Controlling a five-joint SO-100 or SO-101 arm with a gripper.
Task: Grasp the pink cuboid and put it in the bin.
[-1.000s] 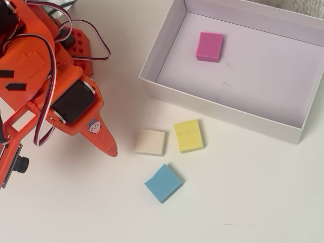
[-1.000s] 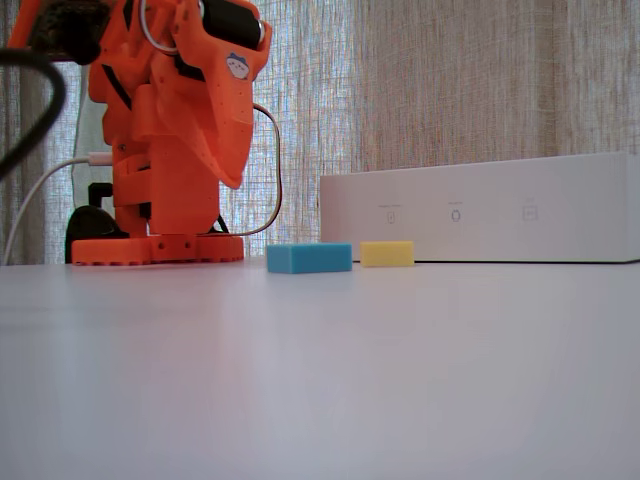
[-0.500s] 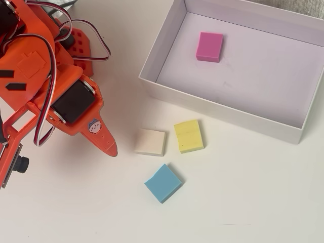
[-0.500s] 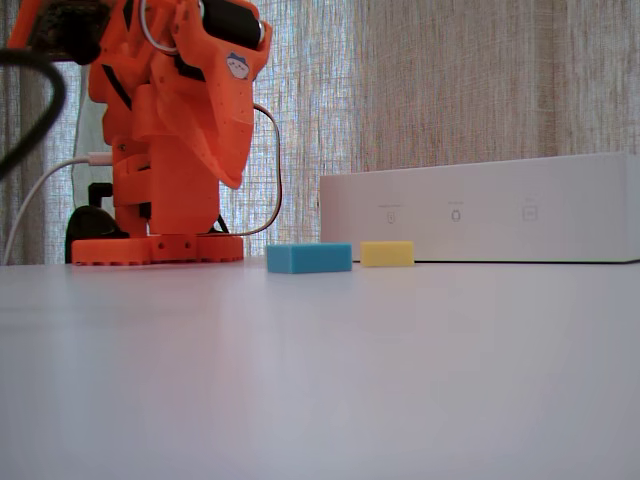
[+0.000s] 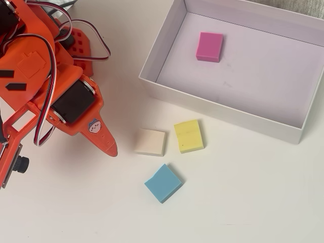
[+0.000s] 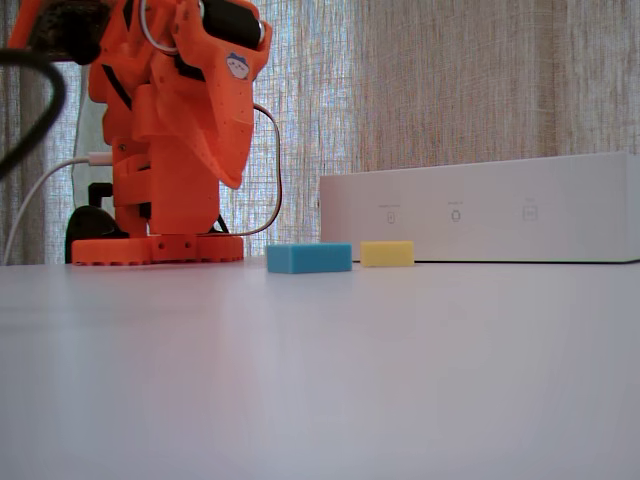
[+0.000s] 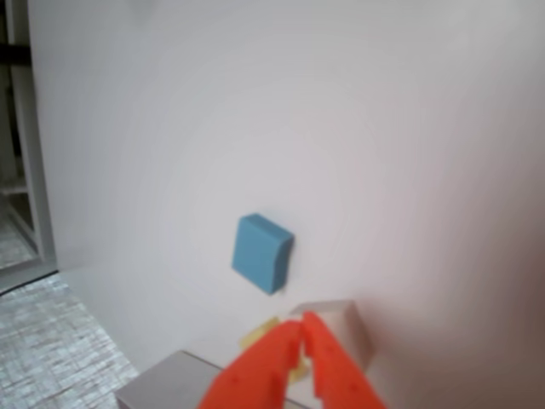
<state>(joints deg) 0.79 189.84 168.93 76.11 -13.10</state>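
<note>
The pink cuboid lies flat on the floor of the bin, near its upper left corner in the overhead view. Outside, yellow, cream and blue blocks sit on the table. The gripper hangs to the left of them, fingers pressed together, empty.

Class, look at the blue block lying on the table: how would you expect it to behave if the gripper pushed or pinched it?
The blue block looks like flat matte foam, so it is probably light and would slide, not roll or tip, on the smooth table. Its low, square shape, seen side-on in the fixed view, suggests it sits stable. Pinched, it may squash slightly.
</note>
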